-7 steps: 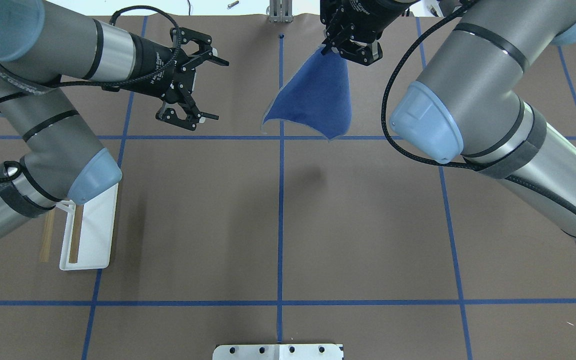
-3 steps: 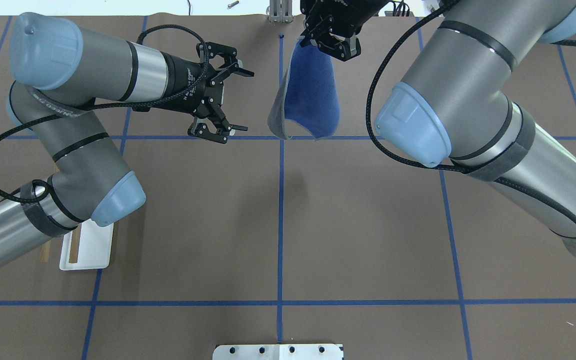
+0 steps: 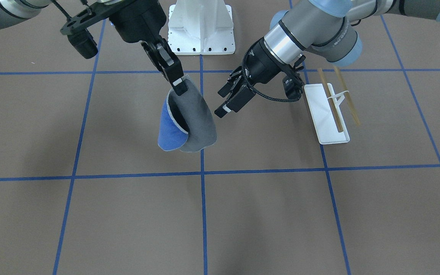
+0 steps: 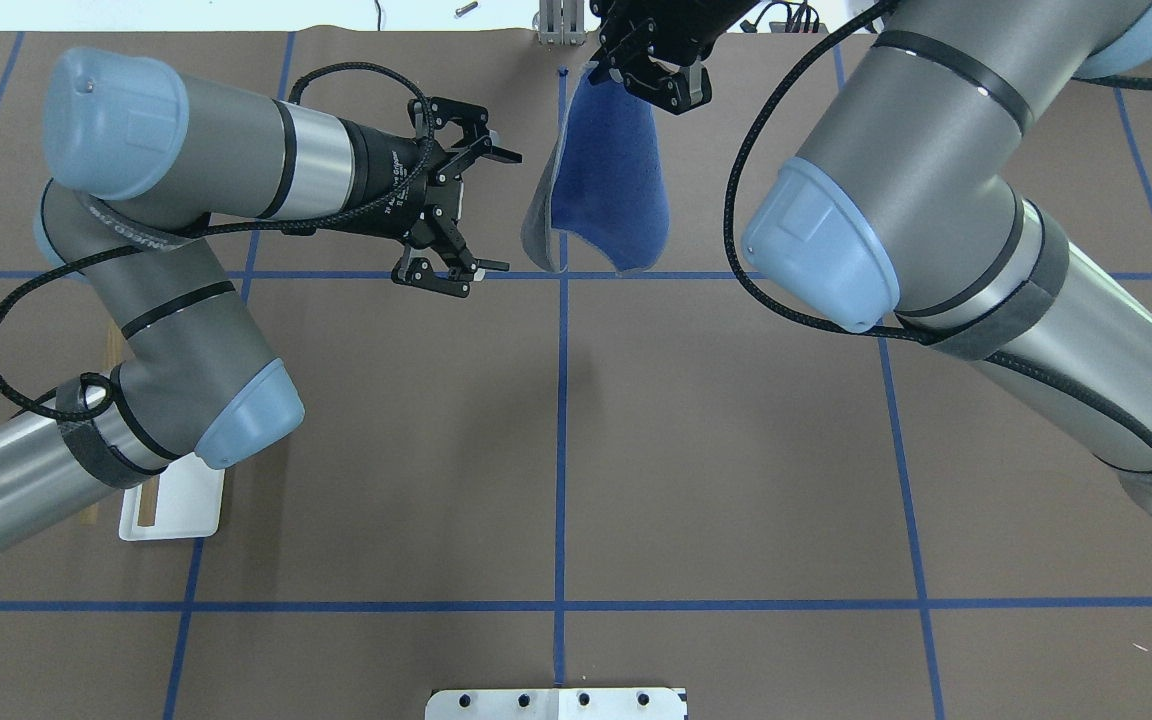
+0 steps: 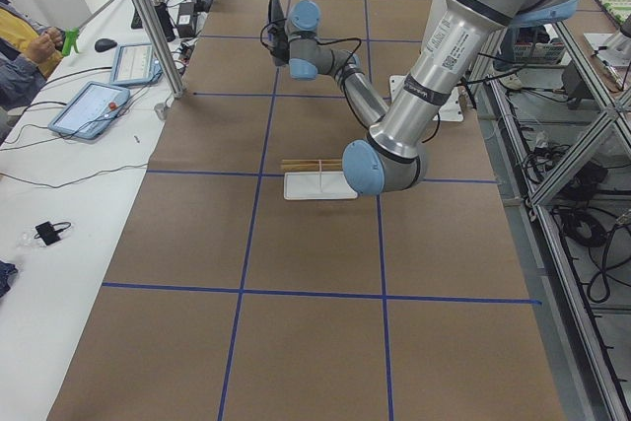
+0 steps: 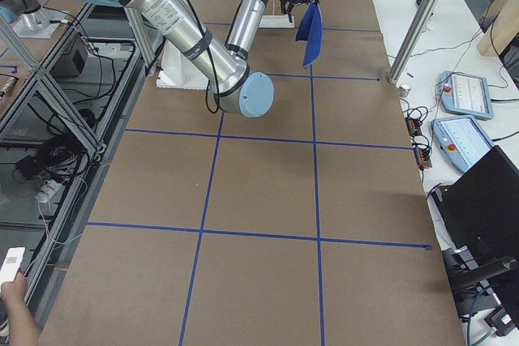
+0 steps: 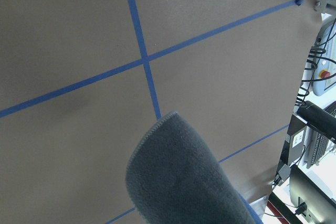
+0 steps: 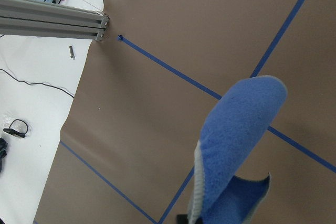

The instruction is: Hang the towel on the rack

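Observation:
The towel [image 4: 606, 190], blue on one side and grey on the other, hangs curled from my right gripper [image 4: 636, 75], which is shut on its top corner above the far middle of the table. In the front view the towel [image 3: 193, 122] hangs under that gripper [image 3: 178, 87]. It also shows in the left wrist view [image 7: 184, 182] and the right wrist view [image 8: 236, 150]. My left gripper [image 4: 508, 210] is open, level with the towel and just to its side, apart from it; the front view shows that gripper too [image 3: 219, 103]. The rack [image 3: 332, 110] stands near the left arm, mostly hidden under it in the overhead view [image 4: 181, 505].
The large white bolted pedestal [image 3: 201, 26] stands at the robot's base. A metal post [image 4: 558, 25] stands at the table's far edge behind the towel. Blue tape lines grid the brown table cover [image 4: 736, 450].
My left arm has swung right, bringing its open gripper close to the towel. My right gripper has carried the towel left and farther away; the towel has curled and shows its grey side.

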Controlling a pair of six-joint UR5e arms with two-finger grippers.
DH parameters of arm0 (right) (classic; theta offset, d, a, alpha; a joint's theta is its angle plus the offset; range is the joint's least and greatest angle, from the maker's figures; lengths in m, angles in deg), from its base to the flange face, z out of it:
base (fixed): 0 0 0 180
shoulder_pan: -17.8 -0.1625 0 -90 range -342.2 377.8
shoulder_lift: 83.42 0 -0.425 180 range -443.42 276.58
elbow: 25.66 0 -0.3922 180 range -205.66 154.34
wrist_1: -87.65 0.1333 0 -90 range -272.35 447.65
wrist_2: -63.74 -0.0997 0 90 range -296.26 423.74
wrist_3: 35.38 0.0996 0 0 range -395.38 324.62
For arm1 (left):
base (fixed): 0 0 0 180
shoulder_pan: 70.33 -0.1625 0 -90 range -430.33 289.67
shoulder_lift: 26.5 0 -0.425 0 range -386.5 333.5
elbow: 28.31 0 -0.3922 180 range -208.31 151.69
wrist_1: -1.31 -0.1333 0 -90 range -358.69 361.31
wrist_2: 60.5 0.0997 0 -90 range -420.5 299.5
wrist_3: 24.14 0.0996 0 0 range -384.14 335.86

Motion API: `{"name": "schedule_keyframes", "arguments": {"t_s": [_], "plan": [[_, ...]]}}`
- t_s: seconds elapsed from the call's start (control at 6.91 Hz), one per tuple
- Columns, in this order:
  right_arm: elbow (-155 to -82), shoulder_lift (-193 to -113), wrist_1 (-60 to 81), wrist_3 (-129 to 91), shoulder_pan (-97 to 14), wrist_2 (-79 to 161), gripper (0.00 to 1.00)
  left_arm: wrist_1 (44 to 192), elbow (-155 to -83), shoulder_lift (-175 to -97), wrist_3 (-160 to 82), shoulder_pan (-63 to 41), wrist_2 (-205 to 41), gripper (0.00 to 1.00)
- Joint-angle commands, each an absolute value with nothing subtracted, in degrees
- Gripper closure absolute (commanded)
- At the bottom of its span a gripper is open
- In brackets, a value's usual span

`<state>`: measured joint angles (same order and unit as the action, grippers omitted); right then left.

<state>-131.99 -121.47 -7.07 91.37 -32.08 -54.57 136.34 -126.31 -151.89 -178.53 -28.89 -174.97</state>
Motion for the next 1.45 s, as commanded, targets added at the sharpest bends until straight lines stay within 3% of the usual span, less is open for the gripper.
{"name": "schedule_keyframes", "arguments": {"t_s": [0.0, 0.72, 0.87, 1.16, 1.3], "plan": [[-132.10, -121.13, -6.92, 94.86, -32.12, -53.33, 1.00, 139.27, -126.30, -151.92, -182.23, -29.99, -173.79, 0.02], [-132.71, -121.04, -6.92, 96.28, -32.29, -53.41, 1.00, 143.78, -125.51, -151.92, -189.97, -34.21, -161.15, 0.02], [-132.80, -121.04, -6.92, 96.19, -32.29, -53.41, 1.00, 145.52, -125.16, -151.83, -190.34, -34.21, -159.48, 0.18], [-132.80, -121.30, -6.92, 95.75, -32.29, -53.41, 1.00, 147.82, -124.90, -151.13, -190.34, -34.12, -159.55, 0.99], [-132.80, -121.30, -6.92, 95.58, -32.38, -53.41, 1.00, 147.82, -124.81, -151.04, -190.00, -34.12, -159.55, 1.00]]}}
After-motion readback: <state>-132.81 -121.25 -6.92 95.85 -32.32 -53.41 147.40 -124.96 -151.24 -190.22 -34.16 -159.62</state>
